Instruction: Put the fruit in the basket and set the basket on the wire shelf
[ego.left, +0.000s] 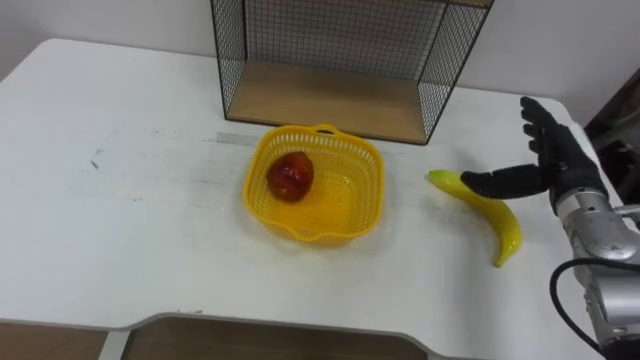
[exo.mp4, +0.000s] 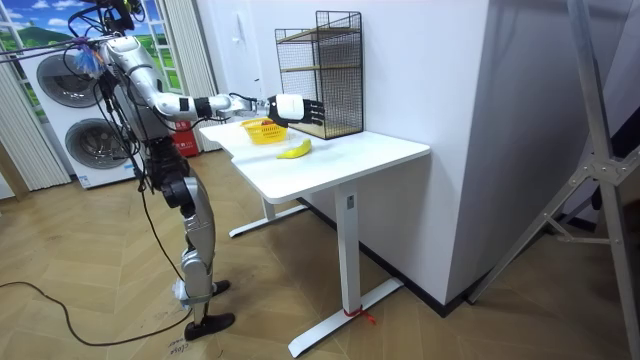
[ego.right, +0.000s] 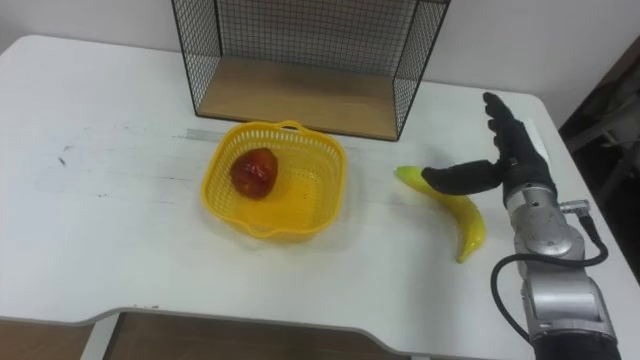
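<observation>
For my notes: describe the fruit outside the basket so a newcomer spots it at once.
On the white table, right of the yellow basket, lies a banana beside the right hand. It is long and curved; the red fruit in the basket is round.

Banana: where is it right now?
In the left eye view, the banana lies on the white table, right of the yellow basket, by the open right hand.

Readable print: none seen.
Yellow basket, wire shelf, white table, washing machines: no letters, numbers or signs legible; pale strip on tabletop behind basket too faint to read.
</observation>
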